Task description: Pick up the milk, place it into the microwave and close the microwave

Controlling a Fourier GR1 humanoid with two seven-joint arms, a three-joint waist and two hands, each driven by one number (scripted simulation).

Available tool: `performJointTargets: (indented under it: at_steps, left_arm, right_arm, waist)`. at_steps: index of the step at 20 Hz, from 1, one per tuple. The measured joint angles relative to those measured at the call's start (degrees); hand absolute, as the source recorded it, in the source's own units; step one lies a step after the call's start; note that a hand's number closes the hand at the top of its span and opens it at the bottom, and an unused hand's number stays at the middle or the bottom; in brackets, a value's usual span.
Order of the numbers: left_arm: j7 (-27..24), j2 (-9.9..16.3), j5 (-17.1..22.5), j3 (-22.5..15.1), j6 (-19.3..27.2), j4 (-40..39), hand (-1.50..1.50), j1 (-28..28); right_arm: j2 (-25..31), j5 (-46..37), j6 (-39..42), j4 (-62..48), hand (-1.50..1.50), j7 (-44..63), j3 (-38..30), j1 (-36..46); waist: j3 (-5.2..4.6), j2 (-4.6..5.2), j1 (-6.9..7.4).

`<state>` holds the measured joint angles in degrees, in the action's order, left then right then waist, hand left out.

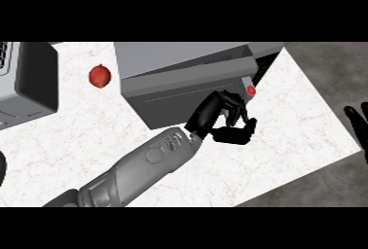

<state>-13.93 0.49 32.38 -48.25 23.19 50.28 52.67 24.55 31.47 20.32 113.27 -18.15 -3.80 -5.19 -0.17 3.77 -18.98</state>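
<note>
The grey microwave (188,58) stands at the back middle of the counter, its door (173,99) facing me. A narrow dark gap (265,65) shows at the door's right end. No milk shows anywhere; whether it is inside I cannot tell. My left hand (224,116) reaches in from the lower left and rests against the door's right end, just under a red button (251,90), its fingers relaxed and holding nothing. At the right edge of the view my right hand (357,127) rests open, fingers up.
A red apple (100,76) lies on the white counter (86,146) left of the microwave. Another grey appliance (25,82) fills the far left corner. The counter's right edge runs diagonally, with dark floor (330,68) beyond it.
</note>
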Motion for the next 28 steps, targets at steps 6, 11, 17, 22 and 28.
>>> performJointTargets:
  at_steps: [6,11,17,22,28]
  left_arm:
    - [-0.8,0.5,2.5,1.3,1.3,-3.3,1.5,3.9]
    - [-1.6,1.3,4.1,1.3,3.0,-4.0,1.5,4.5]
    - [-2.9,1.7,5.4,0.7,5.1,-3.7,1.5,4.2]
    - [-3.5,2.1,6.6,0.3,7.0,-3.2,1.5,4.0]
    - [-4.6,2.4,7.6,0.0,9.0,-2.8,1.5,3.8]
  right_arm:
    - [1.6,2.1,0.8,0.8,-1.5,1.5,-0.8,1.1]
    - [3.2,3.4,1.3,0.9,-1.5,2.8,-1.6,2.2]
    - [5.2,5.0,1.3,1.0,-1.5,4.3,-3.4,3.6]
    - [6.7,5.8,1.3,0.7,-1.5,5.3,-4.5,4.9]
    - [8.5,7.0,1.7,0.2,-1.5,6.4,-5.9,6.1]
  waist:
    - [0.05,0.58,-1.97]
    - [0.07,0.79,-3.02]
    - [0.07,0.72,-3.82]
    - [0.11,0.84,-4.39]
    - [0.16,0.92,-4.96]
